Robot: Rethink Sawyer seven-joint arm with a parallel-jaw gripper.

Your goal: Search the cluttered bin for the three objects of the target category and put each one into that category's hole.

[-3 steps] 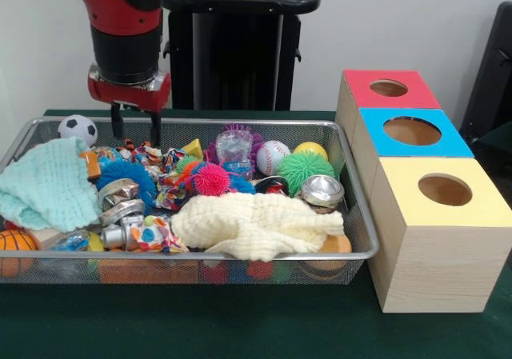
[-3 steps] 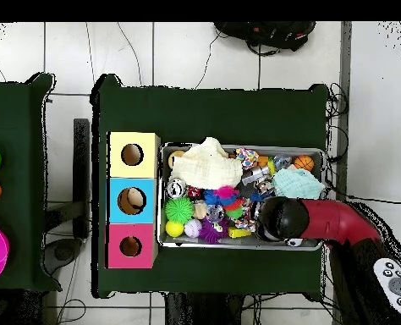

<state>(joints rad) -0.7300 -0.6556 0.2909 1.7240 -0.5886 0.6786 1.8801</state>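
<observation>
Cream cloth [image 1: 256, 225] lies left of gripper [image 1: 136, 125].

Colours: counter [image 1: 240, 327] dark green. Bin [image 1: 352, 215] silver wire mesh. Boxes pale wood, tops red [image 1: 390, 89], blue [image 1: 414, 132], yellow [image 1: 445, 191]. Arm [image 1: 120, 15] red and black. In bin: mint-green cloth [image 1: 44, 185], cream cloth [image 1: 252, 223], black-and-white soccer ball [image 1: 78, 127], white baseball with red stitching [image 1: 272, 157], yellow ball [image 1: 310, 149], green spiky ball [image 1: 306, 169], pink spiky ball [image 1: 211, 179], blue spiky ball [image 1: 126, 173], orange basketball with black lines [image 1: 14, 247], silver metal pieces [image 1: 322, 191].
</observation>
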